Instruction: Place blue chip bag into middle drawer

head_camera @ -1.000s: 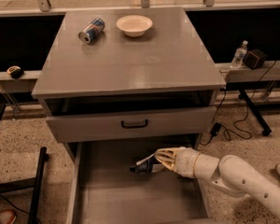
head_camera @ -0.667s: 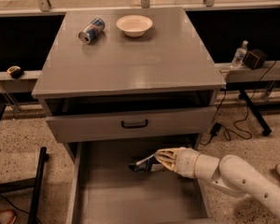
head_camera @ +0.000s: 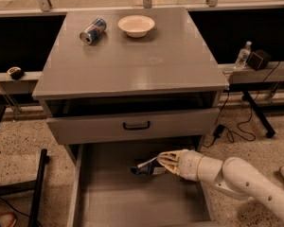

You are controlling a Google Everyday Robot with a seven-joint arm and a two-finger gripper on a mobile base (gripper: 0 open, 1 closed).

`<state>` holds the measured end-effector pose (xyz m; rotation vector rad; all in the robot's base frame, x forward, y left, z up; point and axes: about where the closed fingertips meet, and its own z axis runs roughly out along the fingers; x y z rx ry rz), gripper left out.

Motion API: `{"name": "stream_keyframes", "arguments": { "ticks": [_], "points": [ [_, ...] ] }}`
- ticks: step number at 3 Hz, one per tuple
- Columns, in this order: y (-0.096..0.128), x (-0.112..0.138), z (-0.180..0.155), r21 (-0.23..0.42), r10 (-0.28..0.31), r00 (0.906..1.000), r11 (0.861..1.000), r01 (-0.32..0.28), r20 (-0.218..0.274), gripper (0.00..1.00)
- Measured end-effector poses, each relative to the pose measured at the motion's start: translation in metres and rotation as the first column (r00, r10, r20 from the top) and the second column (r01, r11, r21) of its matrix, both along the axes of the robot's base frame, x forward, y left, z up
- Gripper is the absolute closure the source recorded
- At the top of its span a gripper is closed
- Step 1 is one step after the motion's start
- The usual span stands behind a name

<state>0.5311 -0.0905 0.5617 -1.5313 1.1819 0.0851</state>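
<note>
The blue chip bag (head_camera: 145,168), dark blue with a pale sealed end, is at the tips of my gripper (head_camera: 162,163) inside the pulled-out middle drawer (head_camera: 128,200). The bag is low over the back part of the grey drawer floor; I cannot tell whether it touches the floor. My gripper reaches in from the right, its white arm (head_camera: 236,176) crossing the drawer's right side. The fingers are opening at the bag's right end.
Above it, a grey drawer front with a black handle (head_camera: 136,125) stands slightly open. On the cabinet top are a blue-silver can (head_camera: 92,30) and a white bowl (head_camera: 136,25). A water bottle (head_camera: 243,56), a black box (head_camera: 259,59) and cables lie at right; a black stand (head_camera: 38,183) at left.
The gripper and the bag have shifted very slightly left and down inside the drawer. The fingers are opening; nothing else has moved.
</note>
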Motion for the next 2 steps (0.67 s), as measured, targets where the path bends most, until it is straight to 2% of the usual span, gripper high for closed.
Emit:
{"name": "stream_keyframes", "arguments": {
  "ticks": [1,2],
  "points": [
    [0.001,-0.001,0.001,-0.005,0.004,1.0,1.0,-0.004,-0.002,0.14],
    [-0.015,-0.04,0.021,-0.075,0.035,0.9984,0.996,-0.039,-0.045,0.0]
  ]
}}
